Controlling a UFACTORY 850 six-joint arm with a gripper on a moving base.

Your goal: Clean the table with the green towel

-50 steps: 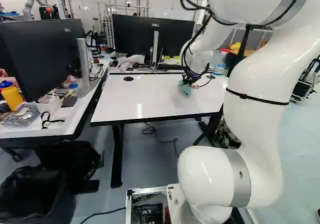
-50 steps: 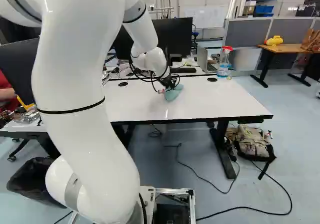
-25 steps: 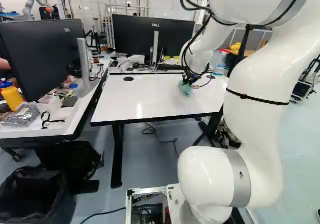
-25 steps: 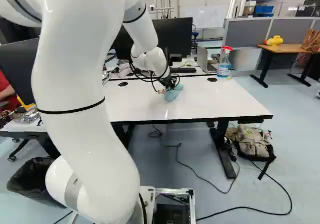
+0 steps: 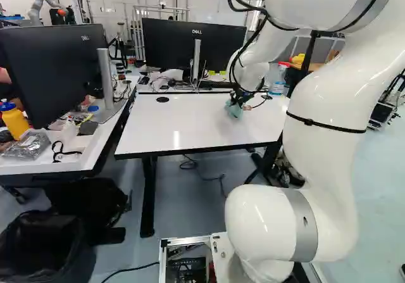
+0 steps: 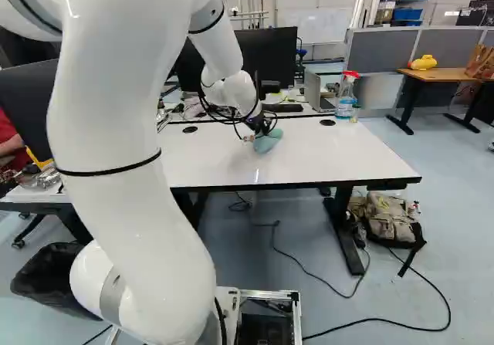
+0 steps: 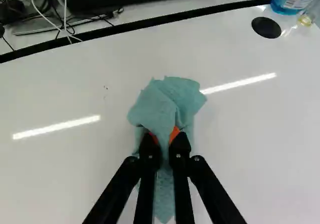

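Gripper [image 7: 165, 140] status?

2 fingers clamped on green towel [image 7: 167, 101]: bulk ahead of the tips, tail back under them, long axis along the fingers. Looks to be touching the table [image 7: 245, 129].

Next stroke?

Specks [image 7: 105, 87] sit beside the towel, away from the spray bottle [image 6: 346, 96]. I'd wipe sideways toward them, light pressure.

Robotics lab: white tabletop [image 5: 183, 128] under the hand [image 6: 267, 130], monitor [image 5: 168, 45] and loose cables [image 7: 65, 11] beyond it, another robot [image 5: 35, 6] far off to its left, grey partitions [image 6: 386, 50] and blue bins [image 6: 407, 14] far to its right.
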